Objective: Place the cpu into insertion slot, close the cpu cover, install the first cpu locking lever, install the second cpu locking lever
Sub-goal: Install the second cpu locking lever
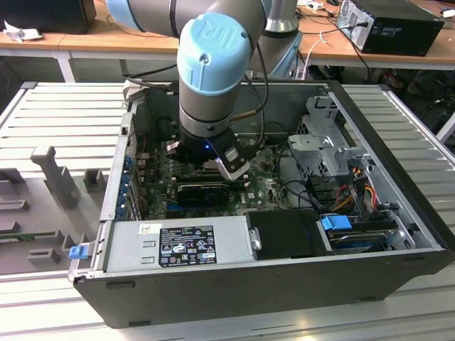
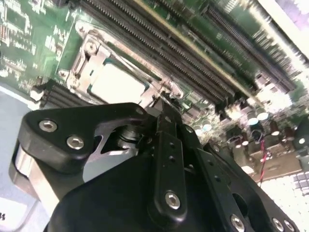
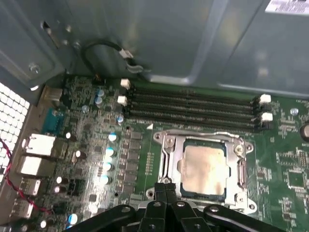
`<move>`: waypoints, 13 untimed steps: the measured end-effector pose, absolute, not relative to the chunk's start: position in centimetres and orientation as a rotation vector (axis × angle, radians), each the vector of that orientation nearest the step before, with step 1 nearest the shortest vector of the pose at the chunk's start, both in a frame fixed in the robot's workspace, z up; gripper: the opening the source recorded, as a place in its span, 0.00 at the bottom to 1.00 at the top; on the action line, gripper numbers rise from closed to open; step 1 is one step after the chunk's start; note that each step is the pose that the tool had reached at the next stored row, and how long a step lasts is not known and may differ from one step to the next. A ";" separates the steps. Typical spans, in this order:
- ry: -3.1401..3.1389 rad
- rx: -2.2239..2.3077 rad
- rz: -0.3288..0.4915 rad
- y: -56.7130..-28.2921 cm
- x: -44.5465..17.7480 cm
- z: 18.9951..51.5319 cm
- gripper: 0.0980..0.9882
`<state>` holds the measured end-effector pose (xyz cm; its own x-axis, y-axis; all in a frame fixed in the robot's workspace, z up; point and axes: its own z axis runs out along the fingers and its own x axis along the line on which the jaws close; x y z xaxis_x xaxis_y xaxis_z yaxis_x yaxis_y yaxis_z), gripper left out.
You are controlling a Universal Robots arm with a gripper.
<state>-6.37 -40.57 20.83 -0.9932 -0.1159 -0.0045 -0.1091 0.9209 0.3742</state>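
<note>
cpu (image 3: 203, 166) is seated in the insertion slot (image 3: 170, 169) under the closed cpu cover (image 3: 241, 171), with the gripper (image 3: 165, 186) held closed, empty, at the cover's edge.

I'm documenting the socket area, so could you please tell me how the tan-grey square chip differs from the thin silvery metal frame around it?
The tan-grey square cpu is a solid, matte plate; the silvery cpu cover is an open frame with a large square window. The cpu shows through that window, while the cover surrounds it, lying flat over the socket. The cover is shinier and larger in outline. Both are square and lie flat on the green motherboard.
</note>
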 end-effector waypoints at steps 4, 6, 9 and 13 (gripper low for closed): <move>-3.055 0.180 -0.631 -40.6 -6.5 20.8 0.01; -3.055 0.180 -0.631 -40.6 -6.5 21.0 0.01; -3.055 0.180 -0.631 -40.6 -6.5 22.9 0.01; -3.052 0.178 -0.629 -40.6 -6.0 23.9 0.01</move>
